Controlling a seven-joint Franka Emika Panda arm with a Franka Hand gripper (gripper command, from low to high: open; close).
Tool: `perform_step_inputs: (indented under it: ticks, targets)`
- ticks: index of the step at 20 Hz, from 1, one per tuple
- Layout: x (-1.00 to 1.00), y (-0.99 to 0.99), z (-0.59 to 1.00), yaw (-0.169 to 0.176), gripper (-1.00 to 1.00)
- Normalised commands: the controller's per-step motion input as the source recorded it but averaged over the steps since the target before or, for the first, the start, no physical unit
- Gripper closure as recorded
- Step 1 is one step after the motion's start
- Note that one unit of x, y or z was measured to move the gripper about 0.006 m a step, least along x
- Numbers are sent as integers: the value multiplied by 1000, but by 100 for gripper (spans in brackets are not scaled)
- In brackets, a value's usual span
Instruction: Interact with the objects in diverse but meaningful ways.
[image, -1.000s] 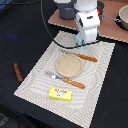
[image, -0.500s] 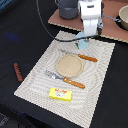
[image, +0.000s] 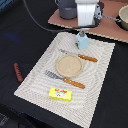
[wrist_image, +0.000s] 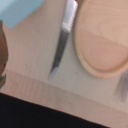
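Well in front of the claw, the yellow box is lying untouched, while the pale blue carton, earlier hidden under the arm, is being left upright directly below the rising claw, whose opening cannot be told.

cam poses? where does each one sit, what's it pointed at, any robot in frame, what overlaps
Exterior view: off the arm, raised, looking down at the placemat; shows the gripper over the pale blue carton.
Wrist view: on the wrist, close over the mat; no jaws clearly visible.
Shared: the knife, the round wooden plate, and the carton.
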Motion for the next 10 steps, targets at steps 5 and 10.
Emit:
perform_step_inputs:
  ticks: [5, 10]
  targets:
    - [195, -862, 636, 0, -100]
    - [359, -835, 469, 0, -100]
